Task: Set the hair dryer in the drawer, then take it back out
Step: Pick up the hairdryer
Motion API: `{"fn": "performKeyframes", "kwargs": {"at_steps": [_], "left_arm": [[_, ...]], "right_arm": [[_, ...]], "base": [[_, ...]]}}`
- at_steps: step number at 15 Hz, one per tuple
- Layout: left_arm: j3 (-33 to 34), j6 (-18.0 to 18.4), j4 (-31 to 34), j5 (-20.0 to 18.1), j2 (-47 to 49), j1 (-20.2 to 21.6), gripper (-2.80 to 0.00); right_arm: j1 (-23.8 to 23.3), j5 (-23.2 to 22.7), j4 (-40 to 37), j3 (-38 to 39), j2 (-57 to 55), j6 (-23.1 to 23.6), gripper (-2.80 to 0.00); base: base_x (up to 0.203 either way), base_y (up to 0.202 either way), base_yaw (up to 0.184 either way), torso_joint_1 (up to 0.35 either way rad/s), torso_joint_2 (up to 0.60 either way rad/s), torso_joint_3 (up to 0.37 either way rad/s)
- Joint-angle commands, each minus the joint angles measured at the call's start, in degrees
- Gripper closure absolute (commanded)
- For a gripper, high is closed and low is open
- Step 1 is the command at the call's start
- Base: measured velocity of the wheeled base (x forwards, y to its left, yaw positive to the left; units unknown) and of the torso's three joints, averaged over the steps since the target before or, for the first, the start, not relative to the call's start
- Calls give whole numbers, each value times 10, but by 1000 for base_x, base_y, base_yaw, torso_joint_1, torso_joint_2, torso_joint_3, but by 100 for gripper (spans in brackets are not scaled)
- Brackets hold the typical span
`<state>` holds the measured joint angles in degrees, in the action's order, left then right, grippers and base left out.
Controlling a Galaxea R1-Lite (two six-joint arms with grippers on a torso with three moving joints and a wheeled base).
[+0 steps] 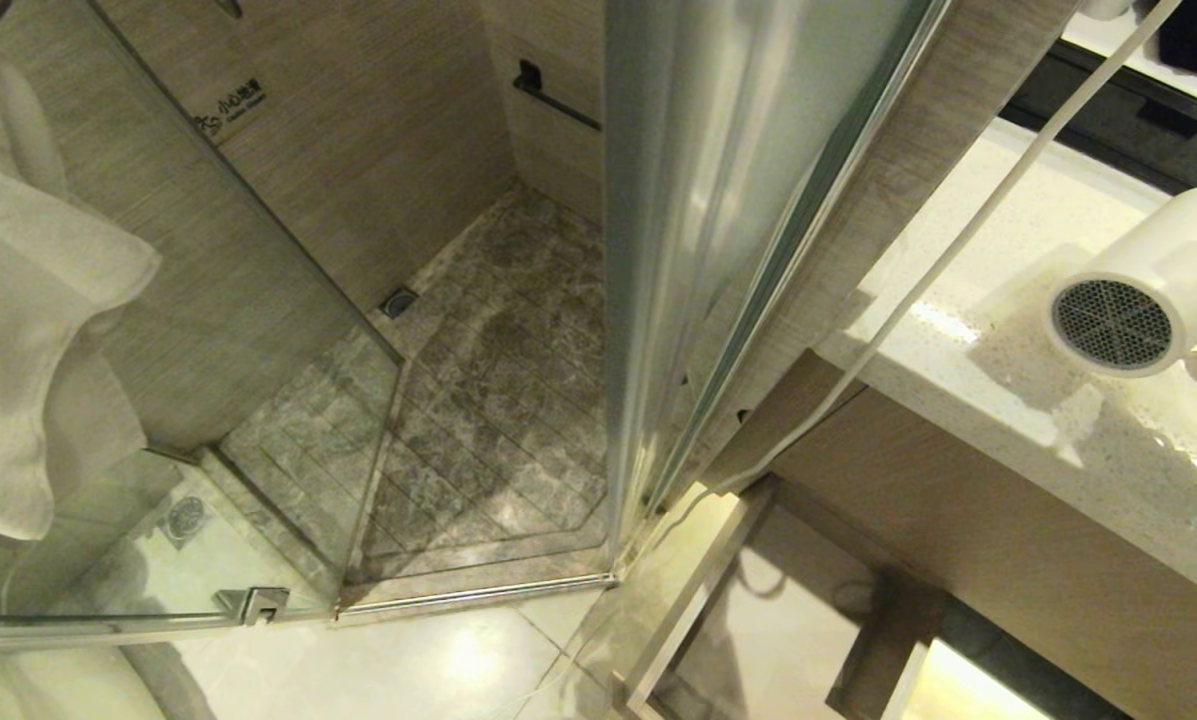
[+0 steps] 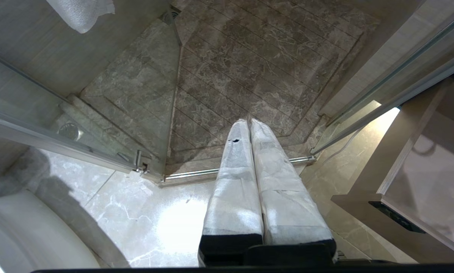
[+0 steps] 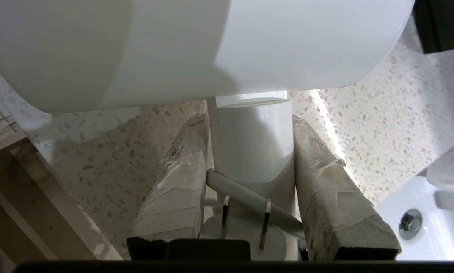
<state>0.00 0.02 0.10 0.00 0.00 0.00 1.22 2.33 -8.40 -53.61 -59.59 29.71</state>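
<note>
Hair dryer (image 3: 196, 49) fills the far side of the right wrist view, its white barrel lying crosswise just past the fingertips of the right gripper (image 3: 249, 121). Both taped fingers (image 3: 173, 182) press against the dryer's white handle — one on each side, the handle clamped between them and running straight back toward the palm. A pale grey cord (image 3: 249, 203) crosses the handle's base inside the jaws, beside two metal plug prongs (image 3: 264, 223). Beyond the jaws lies a speckled stone countertop (image 3: 382, 125), and a white sink basin (image 3: 420, 223) with a chrome fitting sits off to one side of the fingers.

From the head view, the dryer's round mesh grille (image 1: 1111, 323) faces outward above that same countertop, well above the open light-wood drawer (image 1: 888, 640) lower down. Another cord runs past the dryer, down to the cabinet's corner by the drawer.

Left gripper (image 2: 249, 125) hangs apart from all this, its two wrapped fingers pressed together with nothing between them — beyond their tips is a marble shower floor (image 2: 249, 68) behind a glass door (image 2: 79, 125). A white towel (image 1: 28, 330) hangs nearby.
</note>
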Motion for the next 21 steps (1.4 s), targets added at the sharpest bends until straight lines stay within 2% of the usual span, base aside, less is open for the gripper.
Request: {"fn": "performKeyframes", "kwargs": {"at_steps": [1, 10, 15, 21], "left_arm": [[0, 0, 0, 0, 0, 0, 0], [0, 0, 0, 0, 0, 0, 0], [0, 0, 0, 0, 0, 0, 0], [0, 0, 0, 0, 0, 0, 0]], "right_arm": [[-6, 0, 0, 6, 22, 2, 0], [-22, 6, 1, 19, 61, -11, 0], [-22, 5, -1, 18, 64, -43, 0], [-22, 3, -2, 19, 69, -44, 0]], "base": [[0, 0, 0, 0, 0, 0], [0, 0, 0, 0, 0, 0], [0, 0, 0, 0, 0, 0], [0, 0, 0, 0, 0, 0]]}}
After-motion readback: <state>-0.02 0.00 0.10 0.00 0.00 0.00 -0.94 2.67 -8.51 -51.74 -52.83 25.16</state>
